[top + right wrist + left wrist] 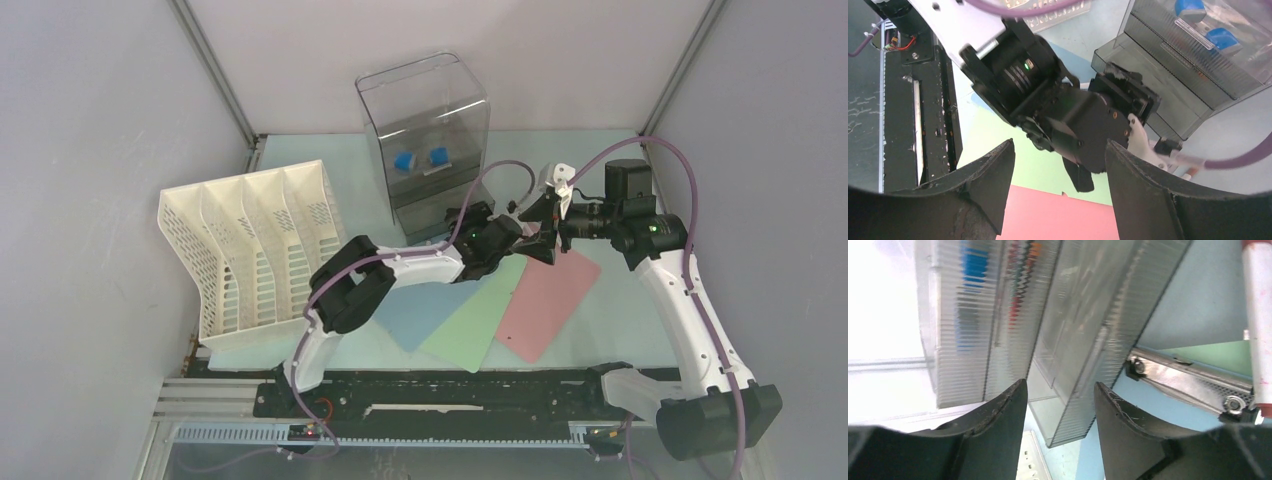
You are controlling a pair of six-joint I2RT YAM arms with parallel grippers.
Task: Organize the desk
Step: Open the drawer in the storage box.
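Note:
The desk [625,315] is a pale mint-green tabletop with grey walls. My left gripper [508,228] reaches to the foot of the clear drawer box [425,140] at the back. In the left wrist view its jaws [1060,390] stand open and hold nothing, with a corner of the ribbed drawer box [1083,315] showing beyond the gap. My right gripper [545,214] hovers just right of it. It is open [1059,145] and empty, facing the left arm's wrist [1083,120] above the pink sheet [1058,215].
A white slotted file rack [250,250] stands at the left. Blue [425,310], green [480,320] and pink [550,300] sheets lie fanned in the middle. Two blue items [420,158] sit inside the drawer box. A white marker with red ends [1258,325] and a metal clip [1188,380] show in the left wrist view.

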